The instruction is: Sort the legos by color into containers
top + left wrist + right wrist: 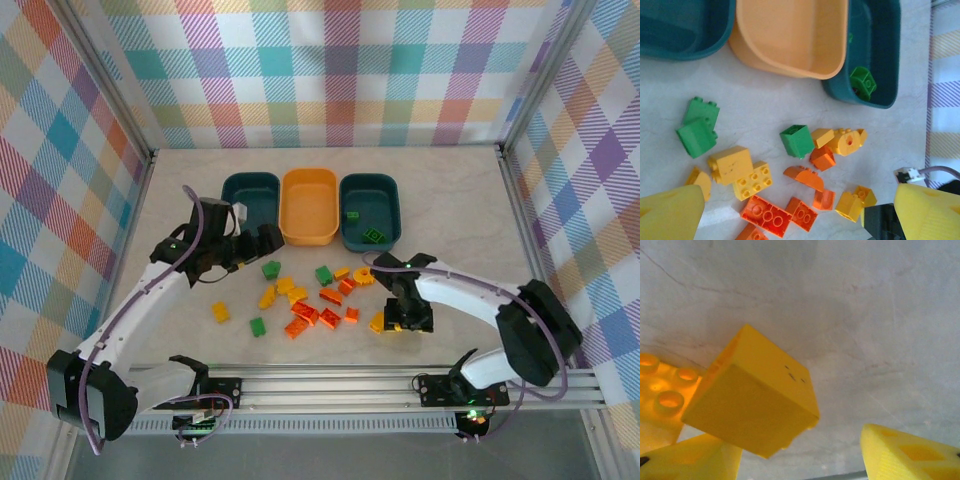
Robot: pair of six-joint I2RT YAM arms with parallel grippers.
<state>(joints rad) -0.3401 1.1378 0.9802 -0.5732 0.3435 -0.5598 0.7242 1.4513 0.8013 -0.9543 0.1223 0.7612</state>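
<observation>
The right gripper [400, 320] is down at the table, its yellow fingers [910, 455] spread either side of a yellow brick [755, 400] and not squeezing it. I'd say it is lined up for a pick bound for the yellow-orange tub [308, 205]. The left gripper [258, 243] hangs spread and empty by the loose legos [320, 300], while green bricks [862, 82] lie in the right teal tub [375, 195]; I can read no lettering anywhere.

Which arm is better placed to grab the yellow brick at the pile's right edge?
Right. Its jaws stand open, low and right at that yellow brick, seen close in its wrist view. The left arm sits across the pile, near the green bricks.
</observation>
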